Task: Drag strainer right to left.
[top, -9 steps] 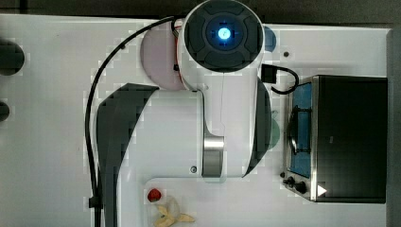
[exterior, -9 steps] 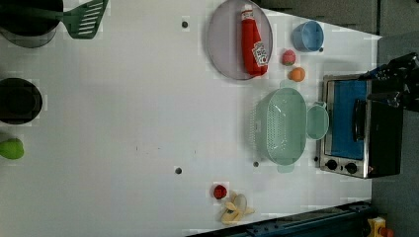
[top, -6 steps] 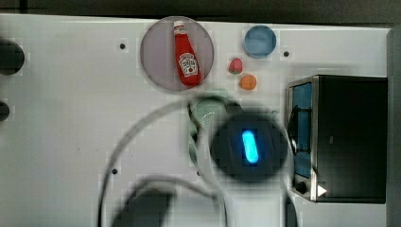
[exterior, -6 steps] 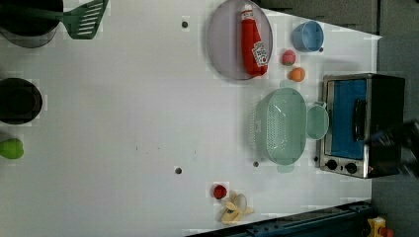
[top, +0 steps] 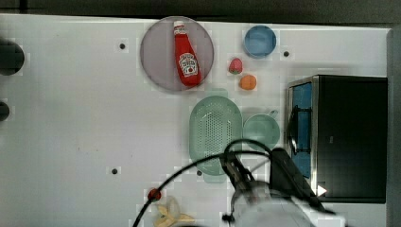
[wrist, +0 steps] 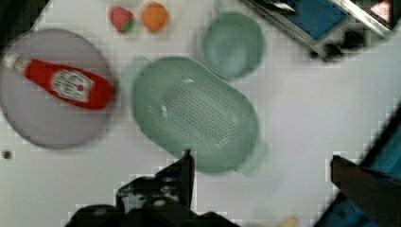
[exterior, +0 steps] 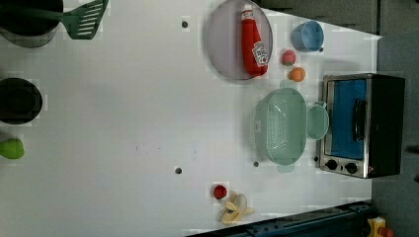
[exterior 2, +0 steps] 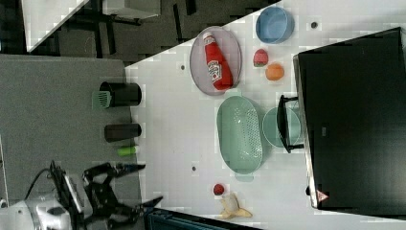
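Spreading pincer (wrist: 260,165) above strainer (wrist: 196,113)

the strainer (top: 215,132) looks like matt pale green plastic, its base perforated; the surface (top: 71,118) is smooth white.

Ketchup bottle (top: 186,56) label (print unreadable).

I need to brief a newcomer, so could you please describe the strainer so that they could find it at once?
Start at the toaster oven on the left view's right. Beside its blue door stands a small round green cup, and next to that, toward the table's middle, lies the strainer. It is pale green, oval, larger than the cup, and its base is dotted with holes.
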Controlling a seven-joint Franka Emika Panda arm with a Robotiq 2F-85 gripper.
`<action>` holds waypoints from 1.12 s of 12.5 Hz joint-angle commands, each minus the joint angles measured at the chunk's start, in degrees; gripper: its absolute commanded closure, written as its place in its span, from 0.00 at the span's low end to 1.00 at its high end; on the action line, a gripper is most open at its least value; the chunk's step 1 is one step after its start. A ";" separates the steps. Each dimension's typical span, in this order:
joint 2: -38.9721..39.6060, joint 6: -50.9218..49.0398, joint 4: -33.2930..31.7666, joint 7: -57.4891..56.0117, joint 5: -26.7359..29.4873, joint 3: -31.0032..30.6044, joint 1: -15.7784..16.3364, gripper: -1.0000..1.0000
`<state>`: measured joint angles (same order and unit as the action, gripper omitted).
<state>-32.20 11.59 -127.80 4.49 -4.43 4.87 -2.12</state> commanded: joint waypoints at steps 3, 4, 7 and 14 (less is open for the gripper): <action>13.67 19.42 -13.98 9.92 1.01 -1.73 1.56 0.00; 16.15 23.96 -15.87 14.59 1.01 -1.99 1.56 0.00; 25.88 34.08 -15.81 26.21 0.99 -3.78 1.76 0.00; 46.33 56.12 -14.44 38.25 0.99 -5.53 2.40 0.00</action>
<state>13.90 66.25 -141.34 36.59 -2.91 -0.93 0.02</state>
